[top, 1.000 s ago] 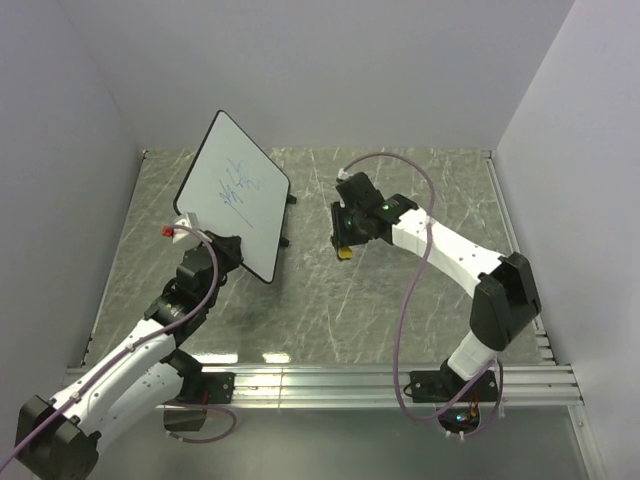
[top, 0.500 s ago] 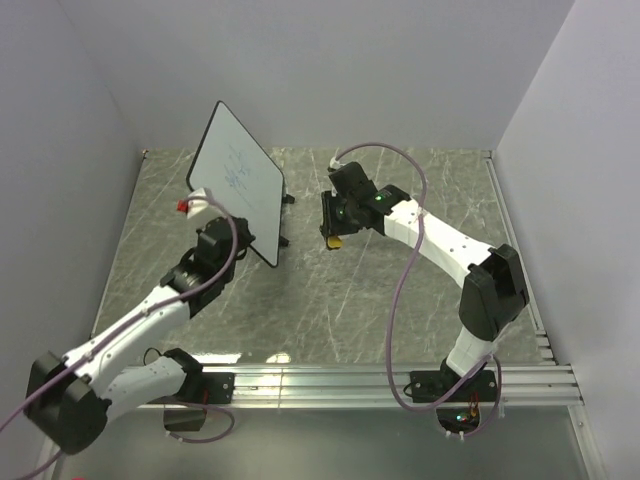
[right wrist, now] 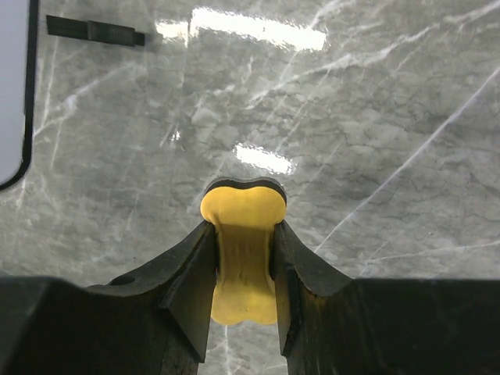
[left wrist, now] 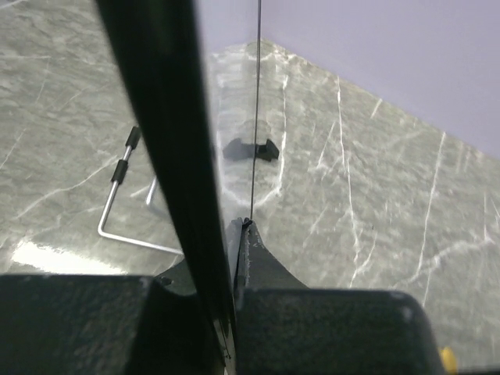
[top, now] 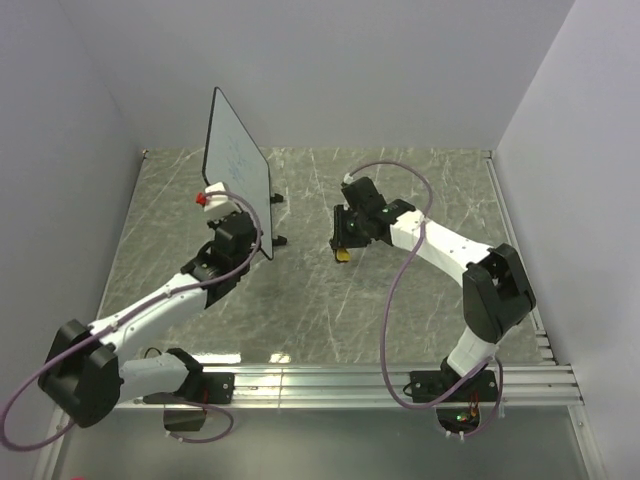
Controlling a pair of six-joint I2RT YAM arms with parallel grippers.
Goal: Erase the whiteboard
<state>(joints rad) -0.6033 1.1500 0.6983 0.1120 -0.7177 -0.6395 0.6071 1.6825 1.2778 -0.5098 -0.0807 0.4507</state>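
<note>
My left gripper [top: 243, 238] is shut on the lower edge of the whiteboard [top: 232, 160], a thin white board with a black rim and faint blue scribbles, held upright and turned nearly edge-on at the back left. In the left wrist view its dark edge [left wrist: 160, 141] runs between my fingers [left wrist: 262, 262]. My right gripper [top: 343, 246] is shut on a yellow bone-shaped eraser [right wrist: 241, 258], held above the table right of the board. The eraser shows as a yellow spot [top: 344, 255] in the top view. A corner of the board [right wrist: 12, 86] shows at the right wrist view's left edge.
A metal wire stand [left wrist: 129, 207] with black tips lies on the grey marble-patterned table [top: 380, 300] behind the board. Small black feet [top: 277, 197] sit near the board's base. Walls enclose the back and both sides. An aluminium rail [top: 400, 380] runs along the front edge.
My left arm has swung the whiteboard up and round, from face-on and tilted to nearly edge-on and upright. My right gripper with the eraser shifted slightly left, then back right.
</note>
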